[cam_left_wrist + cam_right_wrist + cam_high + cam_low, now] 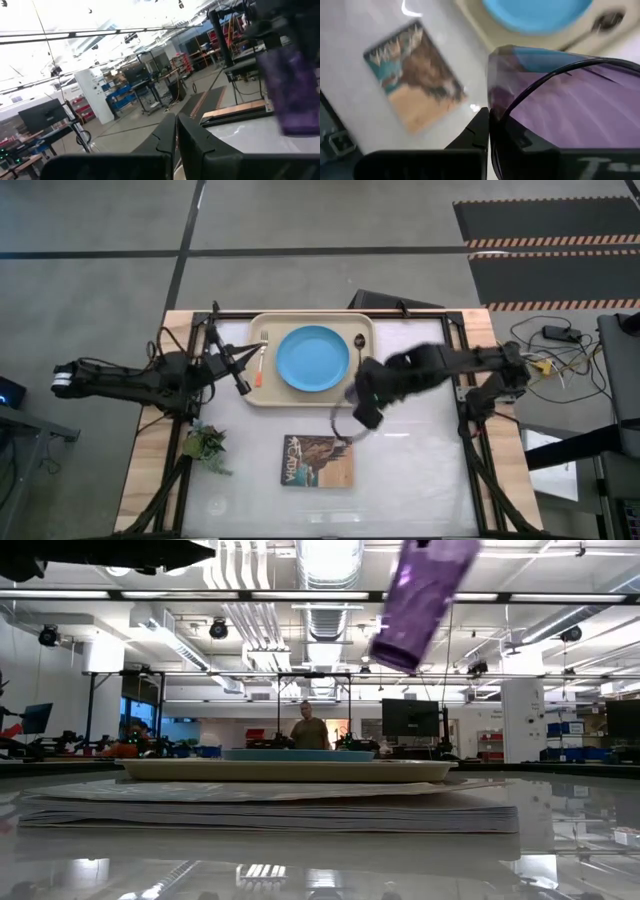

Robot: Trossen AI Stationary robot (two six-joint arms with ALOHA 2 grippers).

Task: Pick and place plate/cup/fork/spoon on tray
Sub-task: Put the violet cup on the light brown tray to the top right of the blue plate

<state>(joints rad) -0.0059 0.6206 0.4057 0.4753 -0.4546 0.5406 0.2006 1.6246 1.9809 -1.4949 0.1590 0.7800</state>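
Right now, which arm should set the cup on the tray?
Right. The right gripper already holds the purple cup in the air, just off the beige tray corner near the spoon. The left gripper is shut and empty over the fork side.

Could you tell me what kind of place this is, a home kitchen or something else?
Probably a robotics lab or industrial workshop, not a kitchen. The low view shows exposed ceiling ducts, a monitor on a workstation and a person standing behind the table. Striped hazard floor mats lie beyond it.
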